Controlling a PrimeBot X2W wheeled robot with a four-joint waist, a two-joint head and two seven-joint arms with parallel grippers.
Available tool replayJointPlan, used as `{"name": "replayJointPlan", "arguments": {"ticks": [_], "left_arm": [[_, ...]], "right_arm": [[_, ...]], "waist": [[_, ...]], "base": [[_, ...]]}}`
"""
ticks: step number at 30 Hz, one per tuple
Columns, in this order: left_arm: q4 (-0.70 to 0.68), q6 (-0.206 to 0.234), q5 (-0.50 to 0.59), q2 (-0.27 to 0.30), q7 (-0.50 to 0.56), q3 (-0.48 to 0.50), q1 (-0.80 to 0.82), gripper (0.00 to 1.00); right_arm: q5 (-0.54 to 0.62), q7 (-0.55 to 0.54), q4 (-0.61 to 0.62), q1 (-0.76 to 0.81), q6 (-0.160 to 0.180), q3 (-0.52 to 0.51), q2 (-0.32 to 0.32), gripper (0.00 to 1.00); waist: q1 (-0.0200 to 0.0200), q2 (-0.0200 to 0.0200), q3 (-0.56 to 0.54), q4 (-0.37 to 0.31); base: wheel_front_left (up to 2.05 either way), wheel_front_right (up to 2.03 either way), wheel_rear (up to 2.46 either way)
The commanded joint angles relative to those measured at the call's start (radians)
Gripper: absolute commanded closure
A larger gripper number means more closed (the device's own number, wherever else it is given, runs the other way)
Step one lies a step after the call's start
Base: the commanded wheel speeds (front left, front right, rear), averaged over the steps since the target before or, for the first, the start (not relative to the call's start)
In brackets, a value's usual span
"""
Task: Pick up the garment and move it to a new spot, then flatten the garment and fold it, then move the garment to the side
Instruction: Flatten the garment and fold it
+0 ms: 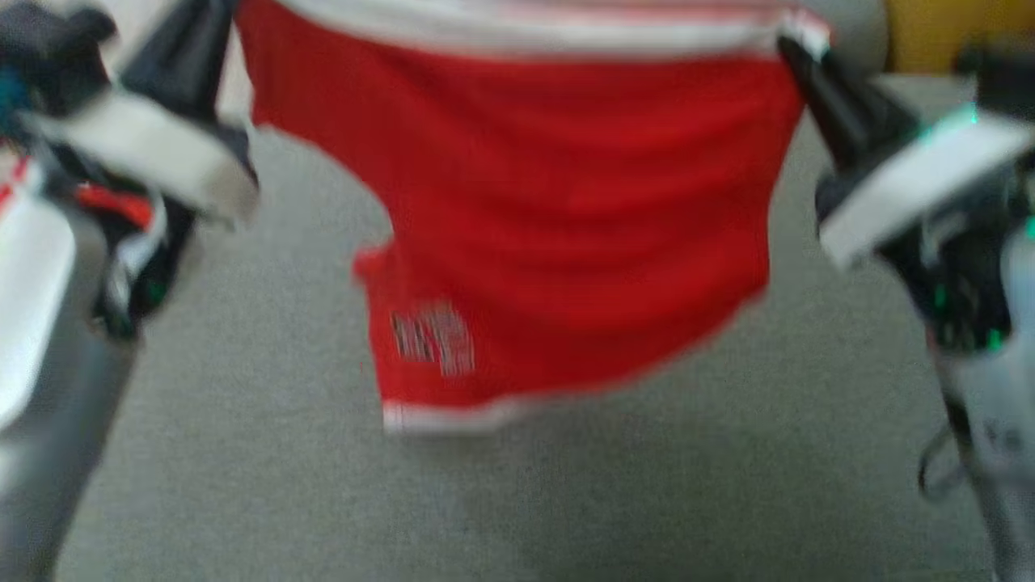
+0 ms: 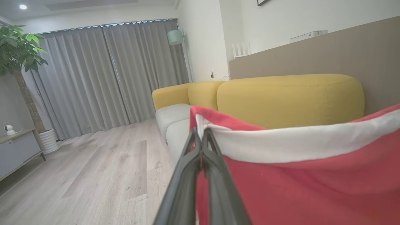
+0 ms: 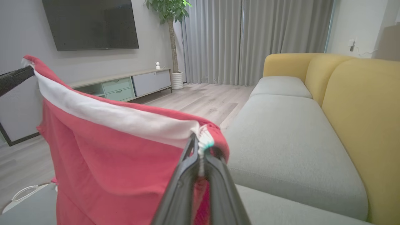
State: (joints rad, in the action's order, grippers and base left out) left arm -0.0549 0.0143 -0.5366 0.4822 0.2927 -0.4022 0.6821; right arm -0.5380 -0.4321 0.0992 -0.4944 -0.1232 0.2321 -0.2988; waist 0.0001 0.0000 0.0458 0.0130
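Head view, blurred, shows the red garment [image 1: 566, 226] hanging as a sheet between the two arms, and what the coming move turns on is its long axis: the white waistband [image 1: 534, 32] runs straight from the left gripper [image 1: 222, 20] across to the right gripper [image 1: 796, 52], one corner in each. Left wrist view has the left gripper [image 2: 200, 132] with its jaws pressed together on the waistband's end, the cloth spreading away to one side of them; right wrist view shows the right gripper [image 3: 197, 140] likewise clamped on the opposite corner, with the other arm's dark finger [image 3: 15, 79] at the far end of the band. Everything else of the garment lies below both pairs of jaws. The white-trimmed hem [image 1: 453, 416] hangs lowest nearer the left jaws and rises toward the right ones, above a grey surface [image 1: 517, 517]; whether it touches that surface cannot be told. Neither arm is nearer, since each holds an end. Laying it flat will likely depend on both pairs of jaws descending level with the band taut.
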Motion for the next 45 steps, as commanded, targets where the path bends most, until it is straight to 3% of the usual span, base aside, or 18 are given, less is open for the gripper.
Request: {"name": "replayJointPlan", "arguments": {"ticks": [1, 5, 13, 18, 23, 31, 45], "left_arm": [[-0.003, -0.007, 0.004, 0.023, 0.002, 0.045, 0.115, 1.00], [0.142, -0.023, 0.039, -0.006, -0.029, 0.048, 0.304, 1.00], [0.372, -0.008, 0.091, -0.087, -0.199, 0.071, 0.573, 1.00], [0.437, -0.041, 0.055, -0.130, -0.250, 0.058, 0.537, 1.00], [0.437, -0.057, 0.013, -0.150, -0.329, 0.052, 0.357, 1.00], [0.281, -0.039, -0.044, -0.116, -0.375, 0.066, 0.034, 1.00], [-0.149, 0.079, -0.111, -0.031, -0.286, 0.037, -0.561, 1.00]], "right_arm": [[0.011, 0.006, 0.006, -0.100, -0.008, 0.016, 0.002, 1.00], [0.086, 0.099, -0.170, -0.341, -0.008, 0.044, 0.045, 1.00], [0.326, 0.437, -0.526, -0.689, -0.008, -0.016, 0.165, 1.00], [0.361, 0.547, -0.669, -0.693, -0.008, 0.044, 0.184, 1.00], [0.324, 0.638, -0.780, -0.581, -0.008, 0.105, 0.174, 1.00], [0.259, 0.688, -0.707, -0.338, -0.008, 0.133, 0.164, 1.00], [0.284, 0.689, -0.313, 0.303, -0.008, 0.046, 0.164, 1.00]], "waist": [[-0.0001, 0.0000, 0.095, -0.009], [-0.0001, 0.0000, 0.199, -0.018], [-0.0001, 0.0000, 0.362, 0.002], [-0.0001, 0.0000, 0.441, 0.021], [-0.0001, 0.0000, 0.468, 0.031], [-0.0001, 0.0000, 0.383, 0.030], [-0.0001, 0.0000, 0.078, 0.033]], "base": [[0.00, 0.00, 0.00], [0.00, 0.00, 0.00], [0.00, 0.00, 0.00], [0.00, 0.00, 0.00], [0.00, 0.00, 0.00], [0.00, 0.00, 0.00], [0.00, 0.00, 0.00]]}}
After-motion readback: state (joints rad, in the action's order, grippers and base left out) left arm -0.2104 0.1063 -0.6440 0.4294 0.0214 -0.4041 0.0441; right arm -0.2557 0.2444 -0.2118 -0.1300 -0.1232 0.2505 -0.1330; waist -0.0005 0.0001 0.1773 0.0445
